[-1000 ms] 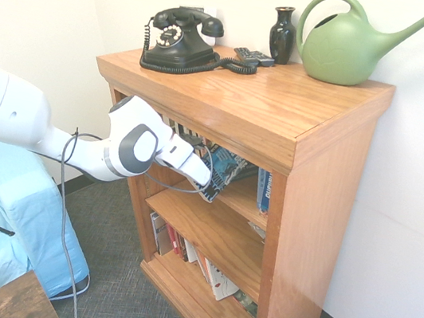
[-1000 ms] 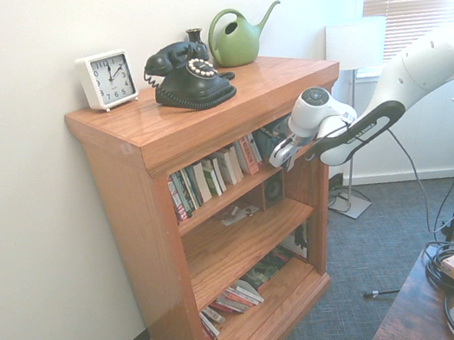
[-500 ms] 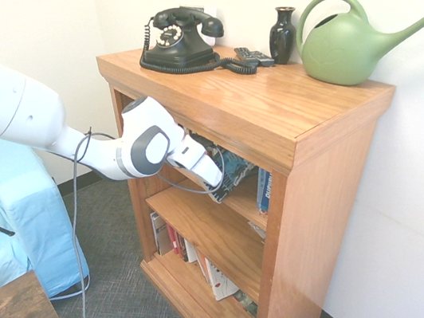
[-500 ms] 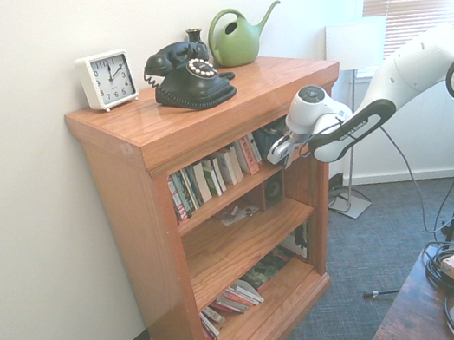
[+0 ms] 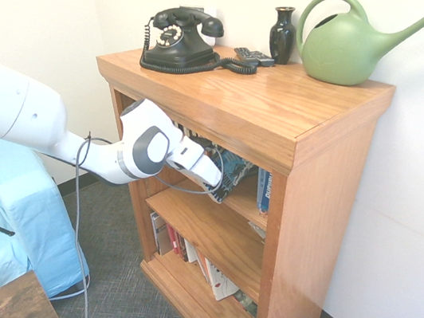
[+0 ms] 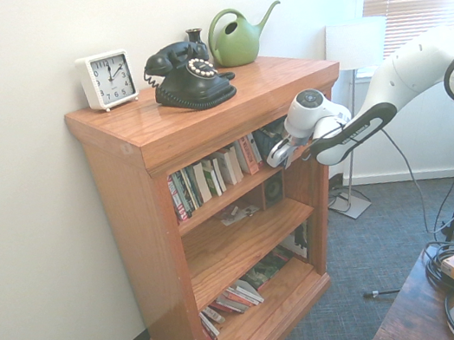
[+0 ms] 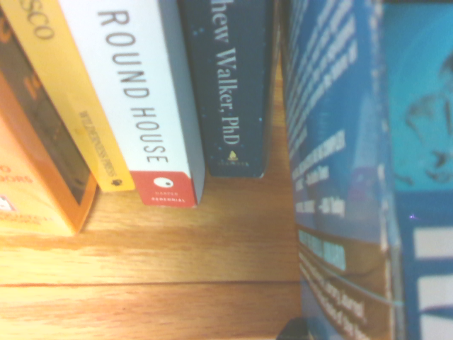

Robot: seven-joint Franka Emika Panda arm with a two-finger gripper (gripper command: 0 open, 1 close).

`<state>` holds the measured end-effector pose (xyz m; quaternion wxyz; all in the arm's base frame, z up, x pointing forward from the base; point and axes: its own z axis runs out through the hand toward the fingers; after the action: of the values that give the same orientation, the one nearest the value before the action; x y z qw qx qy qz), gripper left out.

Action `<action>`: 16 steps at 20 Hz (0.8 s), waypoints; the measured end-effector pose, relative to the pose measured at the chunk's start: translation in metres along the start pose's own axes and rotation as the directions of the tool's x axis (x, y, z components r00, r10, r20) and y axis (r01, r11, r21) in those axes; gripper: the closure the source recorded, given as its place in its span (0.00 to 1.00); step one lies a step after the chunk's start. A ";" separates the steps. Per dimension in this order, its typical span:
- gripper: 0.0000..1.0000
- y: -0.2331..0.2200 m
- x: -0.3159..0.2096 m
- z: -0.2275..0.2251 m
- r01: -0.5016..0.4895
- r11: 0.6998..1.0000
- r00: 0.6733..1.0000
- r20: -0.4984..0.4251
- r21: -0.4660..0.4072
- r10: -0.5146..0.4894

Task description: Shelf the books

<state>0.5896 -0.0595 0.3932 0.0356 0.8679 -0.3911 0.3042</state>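
Now the blue book point(image 5: 230, 172) is pinched tight by the gripper point(image 5: 213, 180), tipped so it can be slid beside the other books point(image 6: 210, 173).

The white robot arm reached forward, wrist angled downward, its two-finger end effector point(image 5: 215, 182) clamped shut on something.

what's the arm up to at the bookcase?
The white arm's hand is shut on a blue-teal paperback and has it at the top shelf of the wooden bookcase, beside the row of upright books. The paperback is tilted and not yet lined up with that row.
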 end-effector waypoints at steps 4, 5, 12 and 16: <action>1.00 -0.003 0.005 0.002 -0.003 1.000 1.000 -0.001 -0.015 0.003; 0.00 -0.004 0.006 0.003 -0.003 1.000 1.000 -0.002 -0.019 0.003; 0.00 -0.015 0.015 0.004 -0.005 1.000 1.000 -0.011 -0.019 0.005; 0.00 -0.017 0.015 0.005 -0.003 1.000 1.000 -0.008 -0.018 0.003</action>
<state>0.6117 -0.0588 0.4001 0.0446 0.8657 -0.3949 0.3043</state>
